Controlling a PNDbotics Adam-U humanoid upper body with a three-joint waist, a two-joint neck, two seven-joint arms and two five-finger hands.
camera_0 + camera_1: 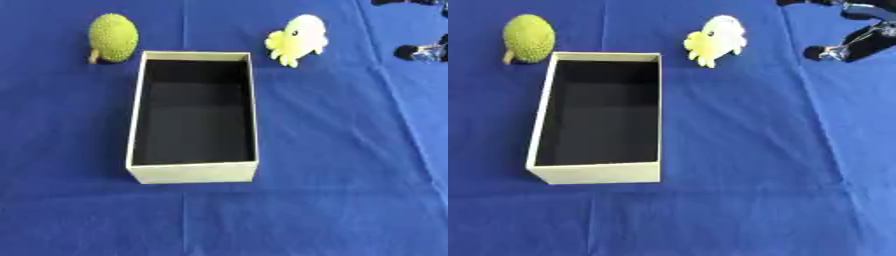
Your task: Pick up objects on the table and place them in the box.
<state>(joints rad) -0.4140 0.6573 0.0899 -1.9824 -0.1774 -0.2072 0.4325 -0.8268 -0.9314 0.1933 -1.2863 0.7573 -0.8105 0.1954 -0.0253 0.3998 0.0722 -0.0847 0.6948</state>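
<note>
My box sits empty between fruit and toy; my right hand approaches, fingers' spread unclear.

An open pale box, dark inside, stands lengthwise on the blue surface; a bumpy green fruit sits near its far left corner, a yellow-white toy by its far right.

One box, two toys
</note>
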